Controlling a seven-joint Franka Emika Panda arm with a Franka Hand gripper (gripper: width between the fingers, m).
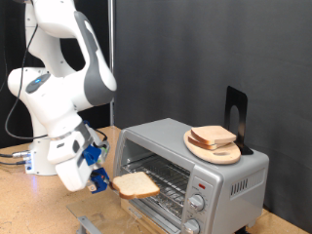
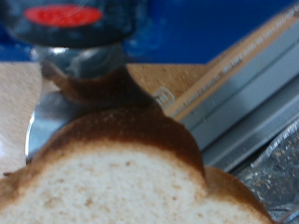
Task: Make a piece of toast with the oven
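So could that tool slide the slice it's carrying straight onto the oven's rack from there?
Probably yes. The tool holds the bread slice level, right at the toaster oven opening. The door looks open, and nothing visible sits between slice and wire rack.

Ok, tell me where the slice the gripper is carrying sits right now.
In the exterior view the piece of toast is low and centre, resting on the tool in the gripper just in front of the oven opening, to the exterior view's left of its knobs.
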